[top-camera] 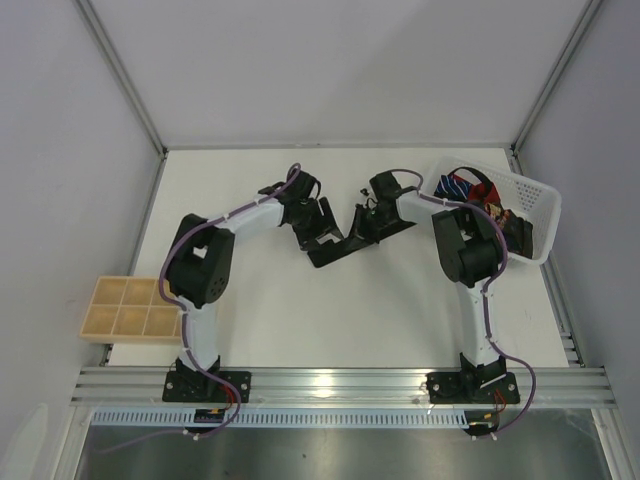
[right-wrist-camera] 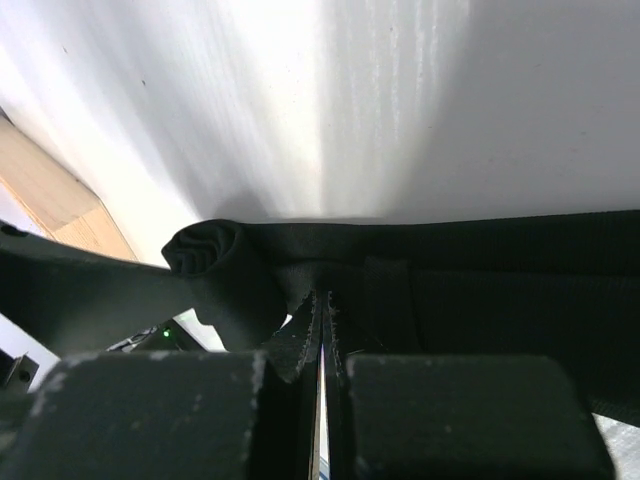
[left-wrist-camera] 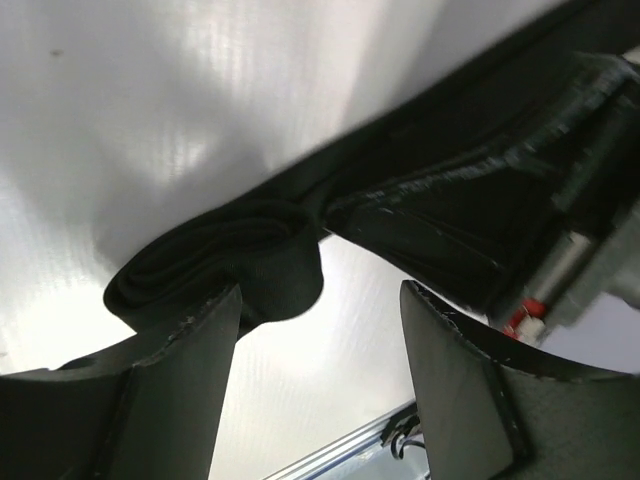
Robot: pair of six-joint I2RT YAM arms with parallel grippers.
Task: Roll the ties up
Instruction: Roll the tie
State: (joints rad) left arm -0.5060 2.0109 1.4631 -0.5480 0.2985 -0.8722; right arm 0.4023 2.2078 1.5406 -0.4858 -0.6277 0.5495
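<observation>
The black tie (top-camera: 330,252) lies across the middle of the table (top-camera: 330,320), stretched as a dark band between the two hands. From above, both arms cover much of it, so its full length and pointed ends cannot be made out. In the left wrist view one end is wound into a loose, flattened roll (left-wrist-camera: 230,265) resting on the white surface, with the flat band running up and to the right from it. The right wrist view shows the same roll (right-wrist-camera: 205,250) at the left of the band.

The left hand (left-wrist-camera: 318,295) stands open, with its fingers (left-wrist-camera: 190,380) wide apart just in front of the roll. The left fingertip meets the roll's edge and nothing sits between the fingers. The right hand (right-wrist-camera: 320,300) is closed, fingertips pressed together down at the band. Whether fabric is pinched between them cannot be told.

The other ties (top-camera: 465,185), one blue-white striped and one red, are heaped in the white basket (top-camera: 545,205) at the far right, partly hidden by the right arm. A tan compartment tray (top-camera: 125,310) overhangs the table's left edge
</observation>
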